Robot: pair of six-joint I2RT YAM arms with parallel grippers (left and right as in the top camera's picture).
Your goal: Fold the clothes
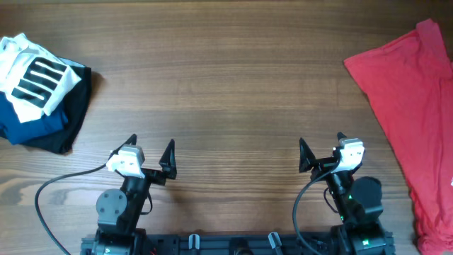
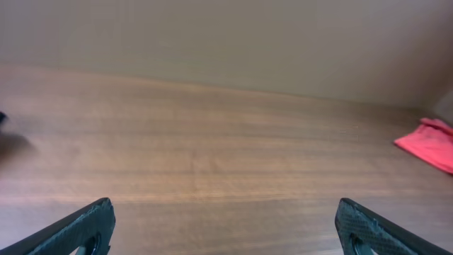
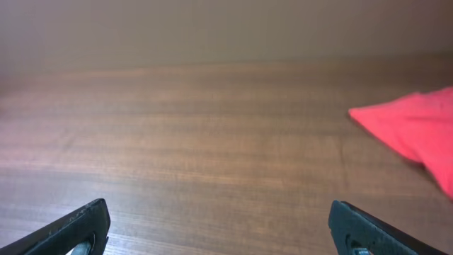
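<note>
Though rumpled, unfolded — plain red T-shirt, both arms' jaws wide apart.

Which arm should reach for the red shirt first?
Right. The red shirt lies along the right edge of the table, nearest the right gripper, which is open and empty. The left gripper, also open, sits across the table, nearer the folded pile.

No lettering, label or number is legible anywhere.
</note>
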